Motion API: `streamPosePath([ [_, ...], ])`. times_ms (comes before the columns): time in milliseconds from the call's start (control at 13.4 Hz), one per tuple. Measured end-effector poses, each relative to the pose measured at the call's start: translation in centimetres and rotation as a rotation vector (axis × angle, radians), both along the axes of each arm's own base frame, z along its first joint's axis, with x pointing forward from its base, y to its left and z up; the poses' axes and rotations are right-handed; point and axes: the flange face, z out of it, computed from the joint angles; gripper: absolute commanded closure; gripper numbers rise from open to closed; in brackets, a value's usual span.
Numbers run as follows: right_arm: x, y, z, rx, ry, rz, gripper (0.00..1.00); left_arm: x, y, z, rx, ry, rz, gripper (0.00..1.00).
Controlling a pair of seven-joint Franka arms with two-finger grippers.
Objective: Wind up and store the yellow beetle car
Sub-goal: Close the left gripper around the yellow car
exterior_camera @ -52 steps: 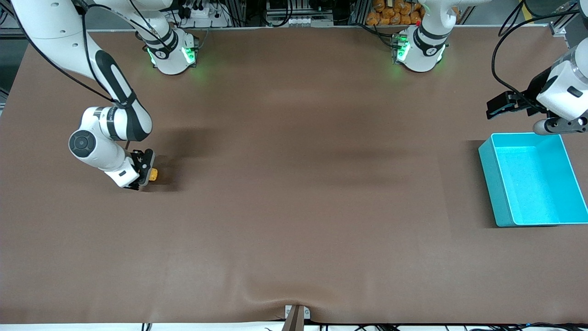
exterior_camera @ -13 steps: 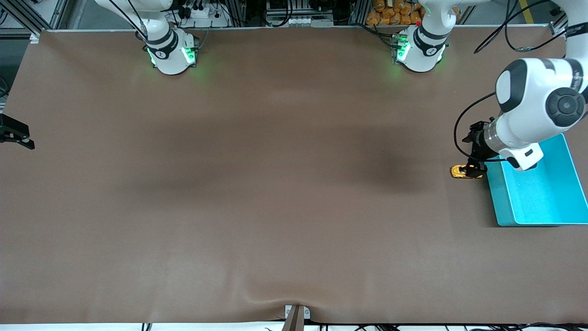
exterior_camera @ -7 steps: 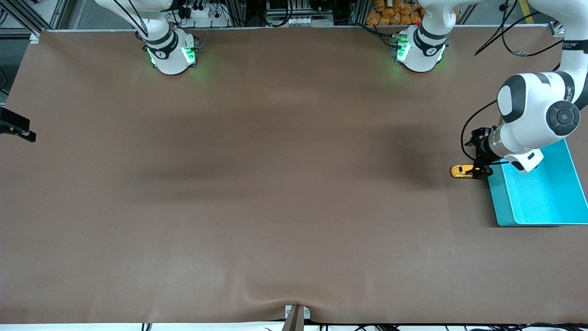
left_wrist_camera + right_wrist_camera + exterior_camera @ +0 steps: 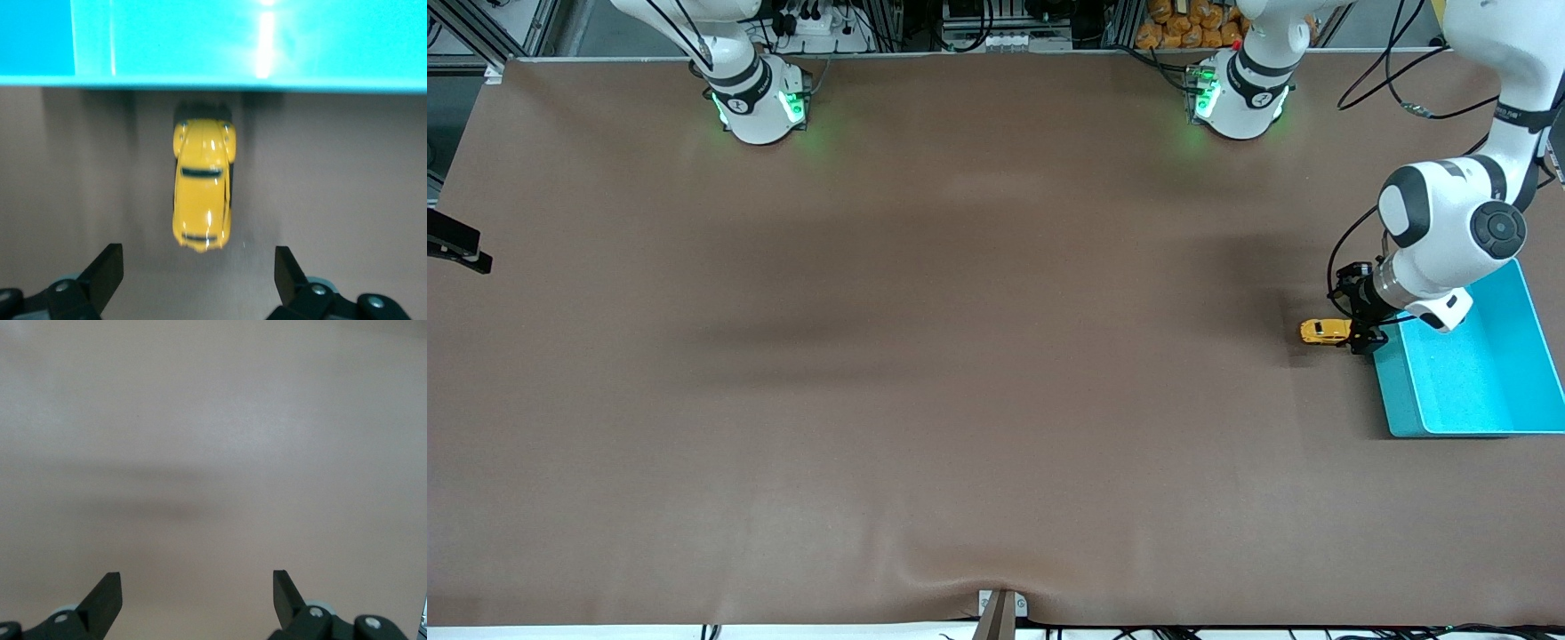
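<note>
The yellow beetle car [image 4: 1323, 332] stands on the brown table, one end close to the outer wall of the turquoise bin [image 4: 1458, 391]. In the left wrist view the car [image 4: 202, 183] lies just ahead of the fingertips, not between them, with the bin wall [image 4: 213, 40] past it. My left gripper [image 4: 1360, 336] hangs low over the car's bin end, open and holding nothing [image 4: 198, 270]. My right gripper [image 4: 458, 249] waits at the right arm's end of the table, open over bare table [image 4: 197, 590].
The bin has nothing in it and sits at the left arm's end of the table. Both arm bases [image 4: 760, 102] [image 4: 1236, 98] stand along the edge farthest from the front camera. A small bracket [image 4: 1000, 609] sits at the nearest edge.
Earlier the car sat at the right gripper, at the right arm's end; it now stands by the bin. Over the last second the left gripper came down toward the car, still open.
</note>
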Motion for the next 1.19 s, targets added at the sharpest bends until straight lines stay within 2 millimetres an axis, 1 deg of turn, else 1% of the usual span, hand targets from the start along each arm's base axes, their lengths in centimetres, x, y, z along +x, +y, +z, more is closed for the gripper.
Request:
streamPosePath([
  [149,0.0,-0.1,0.3,-0.002,-0.015,-0.005,0.0,-0.2,0.5,-1.9,-0.006,0.006,0.012,0.0],
  [298,0.1,-0.2,0.5,-0.004,-0.03,-0.022,0.0,-0.3,0.5,-3.7,-0.011,0.008,0.014,0.0],
  [372,0.1,-0.2,0.6,-0.005,-0.036,-0.046,0.0,-0.4,0.4,-4.4,-0.013,0.01,0.014,0.0],
  [521,0.2,-0.4,1.2,-0.007,-0.071,-0.09,0.0,-0.4,0.4,-5.2,-0.015,0.009,0.016,0.0],
  [595,0.2,-0.6,1.5,-0.007,-0.086,-0.103,0.0,-0.4,0.5,-5.4,-0.015,0.004,0.019,0.48],
  [669,0.0,-0.8,1.8,-0.006,-0.093,-0.108,0.0,-0.4,0.7,-5.5,-0.014,-0.003,0.029,0.84],
  [744,-0.2,-0.8,1.9,-0.005,-0.099,-0.112,0.0,-0.3,1.0,-5.5,-0.012,-0.016,0.047,1.0],
  [967,-1.2,-0.9,1.9,0.0,-0.125,-0.123,0.0,-0.1,1.8,-5.4,-0.009,-0.036,0.087,1.0],
  [1190,-2.1,-0.4,2.1,0.003,-0.131,-0.131,0.0,0.6,1.6,-4.6,-0.008,-0.058,0.114,1.0],
])
